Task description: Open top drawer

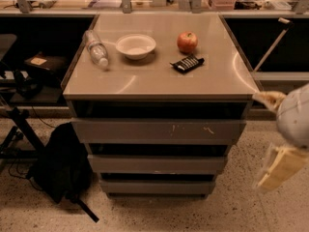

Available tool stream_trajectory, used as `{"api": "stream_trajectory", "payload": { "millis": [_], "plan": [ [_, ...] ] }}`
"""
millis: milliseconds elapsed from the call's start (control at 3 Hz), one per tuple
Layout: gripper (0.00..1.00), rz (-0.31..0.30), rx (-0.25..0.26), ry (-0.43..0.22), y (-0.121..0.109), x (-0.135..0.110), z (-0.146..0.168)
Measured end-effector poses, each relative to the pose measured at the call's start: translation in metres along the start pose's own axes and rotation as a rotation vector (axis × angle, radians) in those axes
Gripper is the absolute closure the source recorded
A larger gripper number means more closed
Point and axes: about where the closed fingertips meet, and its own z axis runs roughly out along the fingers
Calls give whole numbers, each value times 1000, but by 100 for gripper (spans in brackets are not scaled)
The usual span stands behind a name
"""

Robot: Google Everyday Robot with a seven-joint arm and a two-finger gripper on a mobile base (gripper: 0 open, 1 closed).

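The top drawer is the widest of three plain grey fronts under the beige cabinet top. It has pale scuffs right of centre and sits flush, with a dark gap above it. My gripper is pale and blurred at the right edge of the view. It hangs beside the cabinet's right front corner a little above tabletop height, apart from the drawer front.
On the cabinet top lie a plastic bottle, a white bowl, a red apple and a dark snack pack. Two narrower drawers sit below. A black backpack and a stand leg are on the floor at left.
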Motion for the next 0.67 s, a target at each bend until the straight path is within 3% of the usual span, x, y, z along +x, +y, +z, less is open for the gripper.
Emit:
{"api": "stream_trajectory", "payload": {
  "millis": [333,667],
  "plan": [
    [0,42,-15,1,43,29,95],
    [0,42,-14,1,43,29,95]
  ]
}}
